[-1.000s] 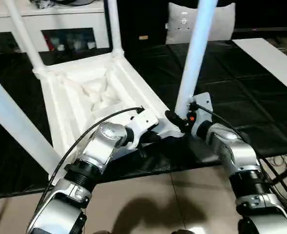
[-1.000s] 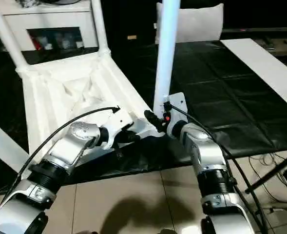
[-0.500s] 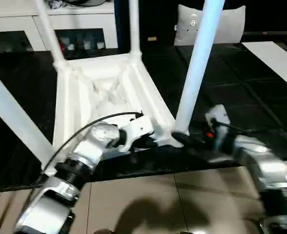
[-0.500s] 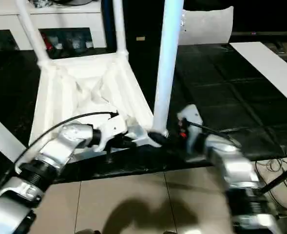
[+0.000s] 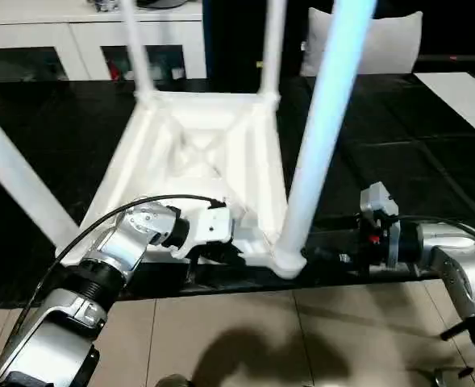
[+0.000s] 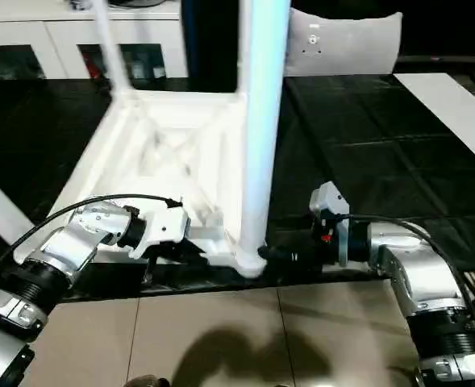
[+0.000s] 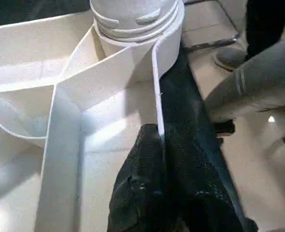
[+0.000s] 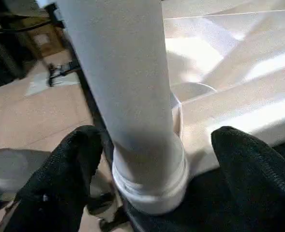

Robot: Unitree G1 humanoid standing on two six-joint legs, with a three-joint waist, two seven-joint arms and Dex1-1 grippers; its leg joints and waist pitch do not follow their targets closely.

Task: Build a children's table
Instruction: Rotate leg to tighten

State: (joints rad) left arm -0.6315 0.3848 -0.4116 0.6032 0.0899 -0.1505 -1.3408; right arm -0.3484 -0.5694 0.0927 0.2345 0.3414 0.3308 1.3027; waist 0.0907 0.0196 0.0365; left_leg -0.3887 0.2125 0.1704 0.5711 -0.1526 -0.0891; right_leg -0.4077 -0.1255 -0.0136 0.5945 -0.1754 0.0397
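The children's table (image 5: pixel 205 153) lies upside down at the centre of the frame on a black mat (image 5: pixel 398 153), its ribbed underside facing up and white tube legs rising from the corner sockets. The nearest leg (image 5: pixel 322 137) stands in the lower-centre corner socket (image 5: pixel 285 260) and runs up out of the top of the picture; two more legs rise from the far corners in the upper middle, and another crosses the left edge. The left claw (image 7: pixel 159 159), at lower left of centre, is pressed together on the thin near rim of the table top, one black finger inside the rim and one outside. The right claw (image 8: pixel 147 164), at lower right of centre, is spread wide with its fingers (image 8: pixel 65 169) on either side of the base of the nearest leg; whether they touch the tube is hard to say. A white cabinet (image 5: pixel 76 36) lines the upper left, and tan floor tiles (image 5: pixel 245 339) fill the bottom.
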